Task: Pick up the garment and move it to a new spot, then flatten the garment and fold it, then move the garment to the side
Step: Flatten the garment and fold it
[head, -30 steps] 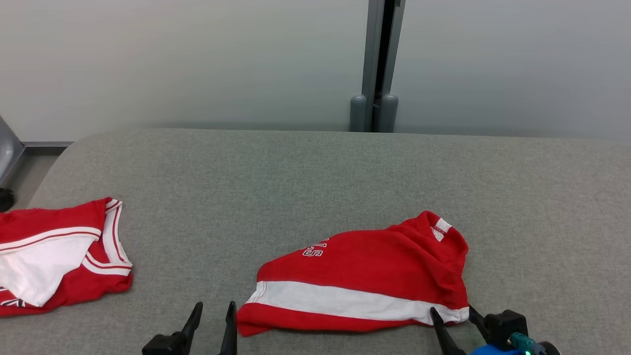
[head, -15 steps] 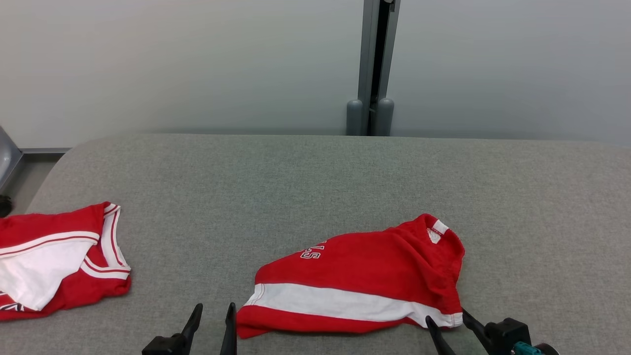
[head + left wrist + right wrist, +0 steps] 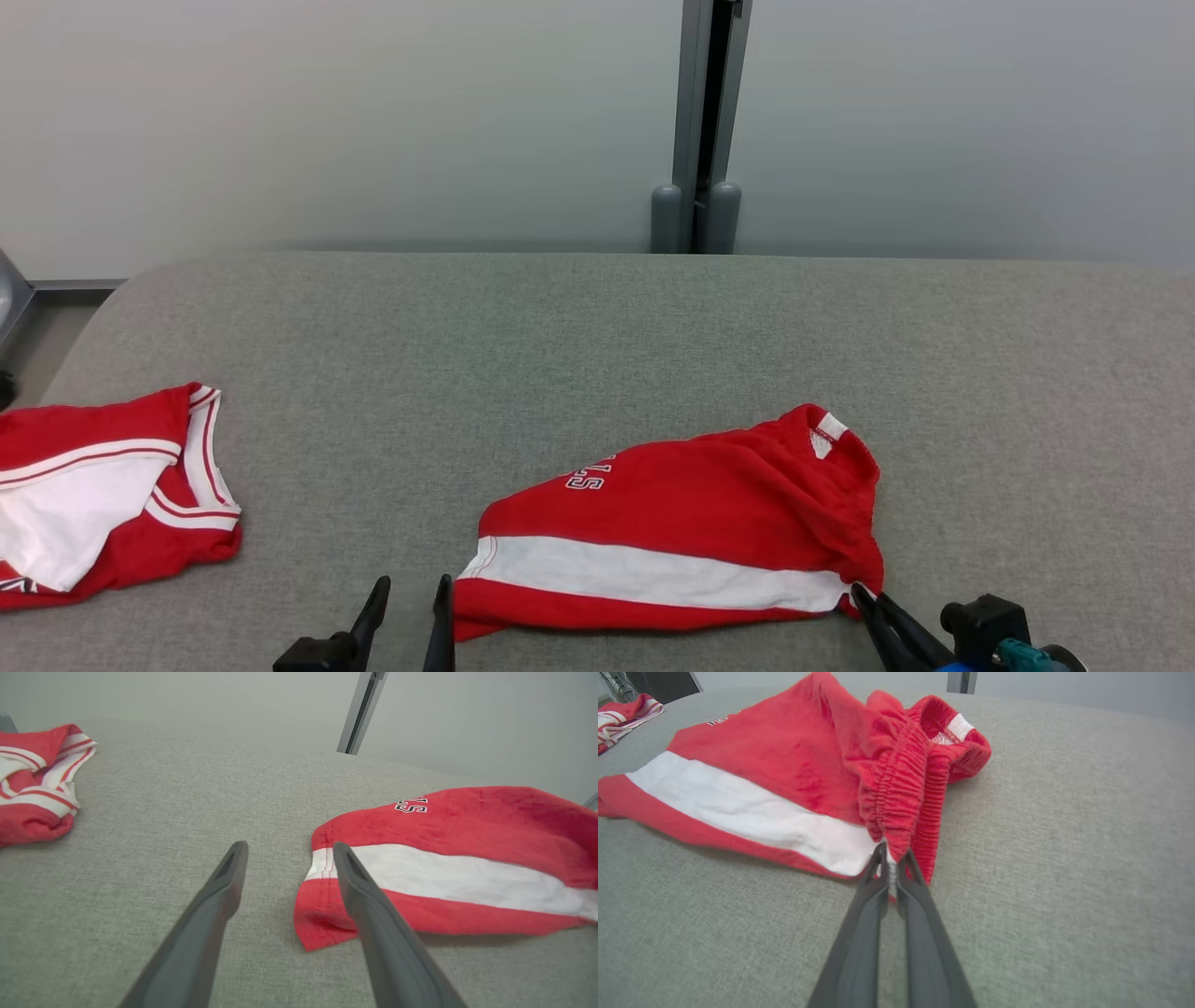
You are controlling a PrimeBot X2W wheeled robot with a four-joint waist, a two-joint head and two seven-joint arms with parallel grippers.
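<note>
Over at the left edge of the grey padded table, a second red-and-white garment is lying bunched up, out of the way I guess. Near the front edge the left gripper is hovering wide open and empty just beside the left hem of the red shorts, probably lining up for that corner. At their right end the right gripper is pinching the elastic waistband tight, looking ready for the lift.
</note>
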